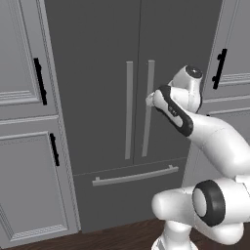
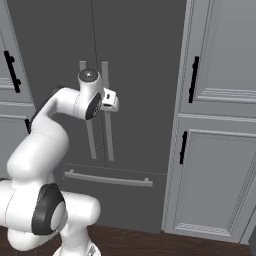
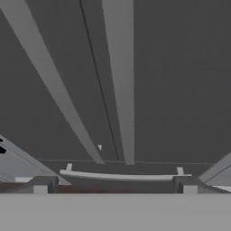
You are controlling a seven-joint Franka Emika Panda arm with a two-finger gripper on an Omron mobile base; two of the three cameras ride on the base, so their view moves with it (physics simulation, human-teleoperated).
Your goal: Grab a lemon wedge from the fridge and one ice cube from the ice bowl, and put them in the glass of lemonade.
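Note:
The fridge (image 1: 97, 73) (image 2: 140, 75) (image 3: 180, 90) stands straight ahead, dark grey, with both doors shut. My gripper (image 1: 150, 99) (image 2: 114, 103) (image 3: 115, 185) is open and holds nothing. It points at the right door's pale bar handle (image 1: 148, 127) (image 2: 107, 135) (image 3: 121, 81), close in front of its upper part. The hand view has that handle running down between my two fingertips (image 3: 43, 185). The left door's handle (image 1: 129, 110) (image 3: 54, 85) is beside it. Lower down is the drawer's horizontal handle (image 1: 134, 176) (image 2: 107, 178) (image 3: 122, 175). The lemon wedge, ice bowl and glass of lemonade are out of view.
Light grey panelled cabinets with black handles flank the fridge on the left (image 1: 24, 122) and right (image 2: 220, 150). Dark wood floor (image 2: 150, 242) runs along the base. My own arm (image 1: 210, 141) fills the space in front of the right cabinet.

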